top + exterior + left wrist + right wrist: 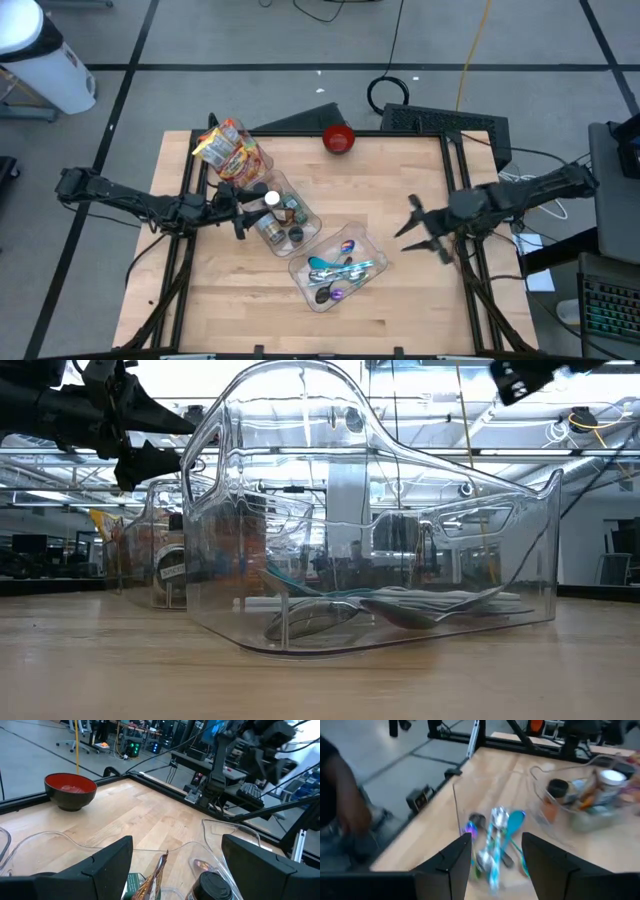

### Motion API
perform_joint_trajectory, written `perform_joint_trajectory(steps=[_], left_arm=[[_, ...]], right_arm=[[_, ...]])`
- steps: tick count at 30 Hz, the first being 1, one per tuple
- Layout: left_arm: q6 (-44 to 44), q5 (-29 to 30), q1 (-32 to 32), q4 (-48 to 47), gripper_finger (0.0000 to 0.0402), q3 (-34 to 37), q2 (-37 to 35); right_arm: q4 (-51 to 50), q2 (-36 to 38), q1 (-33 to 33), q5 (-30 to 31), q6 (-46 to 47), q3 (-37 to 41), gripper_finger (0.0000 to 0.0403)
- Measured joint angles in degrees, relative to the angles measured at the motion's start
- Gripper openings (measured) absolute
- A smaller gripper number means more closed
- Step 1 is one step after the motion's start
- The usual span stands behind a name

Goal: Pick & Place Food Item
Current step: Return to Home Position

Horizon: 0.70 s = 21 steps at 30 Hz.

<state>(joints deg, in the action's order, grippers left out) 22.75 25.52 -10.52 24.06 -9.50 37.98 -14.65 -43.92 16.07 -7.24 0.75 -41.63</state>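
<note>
Spoons [340, 268] lie heaped inside the bottom bin [378, 252], the clear container nearest the front edge of the wooden tabletop [400, 170]. Blue, teal and purple ones show among them. From table height the spoons [400, 610] rest flat on the floor of the bin [400, 510], bowls and handles crossing each other.

Two more clear bins run in a diagonal line from it toward the far left corner. The middle bin [310, 215] holds jars and small bottles, and the top bin [215, 135] holds crinkled snack bags [235, 150]. A red bowl [339, 138] stands alone by the far edge, well apart from the bins.

The left claw [243, 210] hangs just beside the middle bin on its left side, above the tabletop, with its fingers spread wide and nothing between them. Its wrist camera looks across that bin toward the red bowl [71, 790].

The right claw [410, 218] hangs over the right part of the tabletop, apart from the bottom bin, also spread open and empty. Its wrist view faces the spoons [495, 840] from that side.
</note>
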Motion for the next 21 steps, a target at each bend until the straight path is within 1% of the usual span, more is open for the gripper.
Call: perform_joint_trajectory(steps=[2,5,9,13,21], left_arm=[[0.0,0.0,0.0,0.0,0.0312,0.0,0.0],[0.0,0.0,0.0,0.0,0.0312,0.0,0.0],[0.0,0.0,0.0,0.0,0.0312,0.0,0.0],[0.0,0.0,0.0,0.0,0.0312,0.0,0.0],[0.0,0.0,0.0,0.0,0.0312,0.0,0.0]], right_arm=[[-5.4,5.0,-0.7,0.0,-2.9,0.2,0.0169],[-6.7,11.2,-1.5,0.3,-3.6,3.5,0.0169],[2.2,18.1,-2.7,4.6,-3.1,11.7,0.0165],[10.0,23.8,-4.6,4.2,-2.2,18.7,0.0167],[10.6,35.0,-11.7,4.1,2.6,25.5,0.0165]])
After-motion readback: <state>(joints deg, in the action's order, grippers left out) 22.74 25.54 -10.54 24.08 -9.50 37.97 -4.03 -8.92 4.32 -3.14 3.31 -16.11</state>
